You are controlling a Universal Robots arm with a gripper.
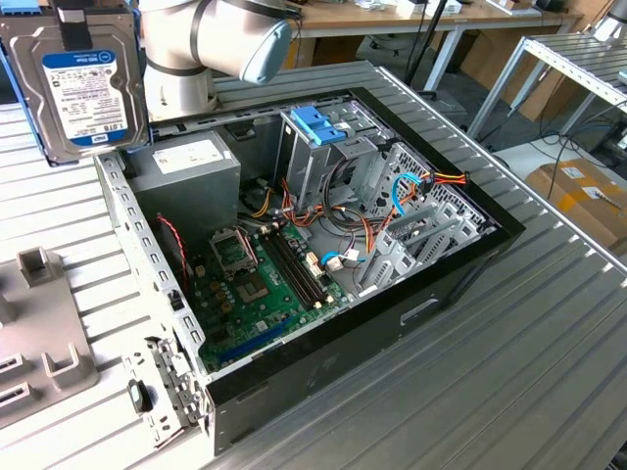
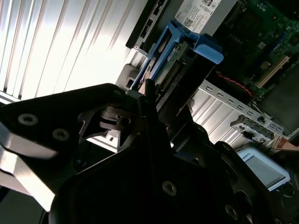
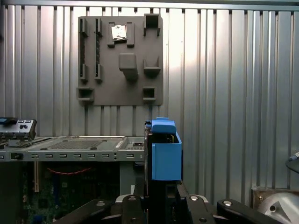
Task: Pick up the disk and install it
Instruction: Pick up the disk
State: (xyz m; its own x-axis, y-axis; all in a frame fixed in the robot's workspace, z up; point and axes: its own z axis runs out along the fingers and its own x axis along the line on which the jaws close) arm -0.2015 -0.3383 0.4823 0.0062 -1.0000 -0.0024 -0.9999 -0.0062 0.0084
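Holding the disk (image 1: 83, 88) upright in the air, label toward the exterior camera, my gripper (image 3: 161, 193) is pinched on its flat faces. Its blue rails (image 2: 205, 46) stick out past the fingers in both wrist views. It hangs at the exterior view's left of the open computer case (image 1: 460, 264), above the ribbed table (image 1: 549, 372).

Ribbed metal tabletop (image 1: 549, 343) w/ desk (image 1: 372, 18), cardboard box (image 1: 578, 196) in bkgd
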